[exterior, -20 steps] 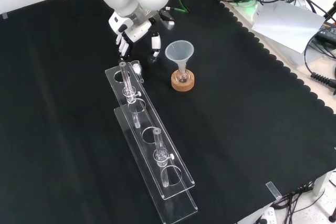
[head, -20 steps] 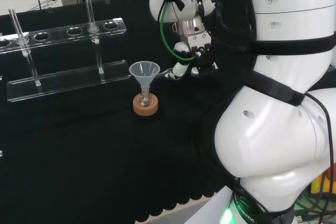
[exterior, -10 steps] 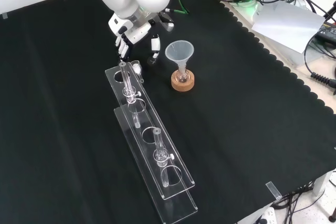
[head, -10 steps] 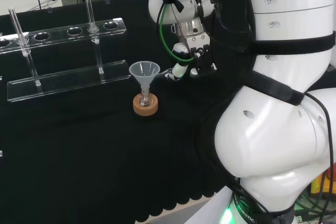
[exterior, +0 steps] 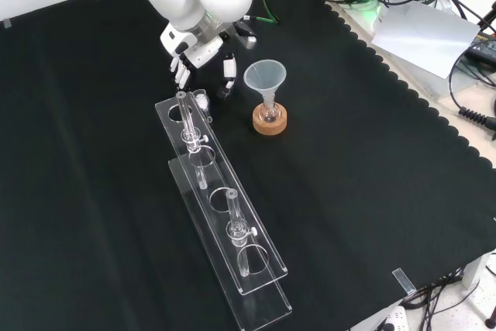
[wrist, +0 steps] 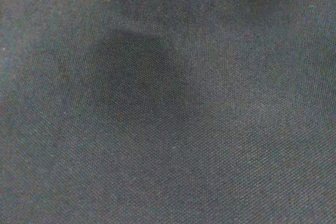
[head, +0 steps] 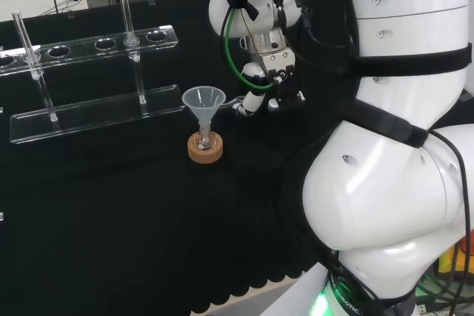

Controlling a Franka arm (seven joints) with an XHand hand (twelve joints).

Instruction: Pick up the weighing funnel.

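Presently the robot hand is held low over the desk, with its fingers and thumb hanging down, spread apart and fairly straight. It is therefore judged to be open, and nothing is seen to be gripped. The weighing funnel, a small clear piece, is taken to be lying on the black cloth just below the fingertips in the front view. It lies right beside the upper end of the clear test-tube rack, though whether the two touch cannot be told. The funnel is seen in its small flask on a cork ring, near on the right in that view but apart. The step in hand is judged to be the approach to the grasp. It would be done well if the piece were brought between fingers and thumb, the tips lowered to the cloth, and the robot hand closed only then. As the piece is clear and probably slippery, a pinch across its bowl rather than its stem is advised. The rack's end and the funnel should be kept clear of.
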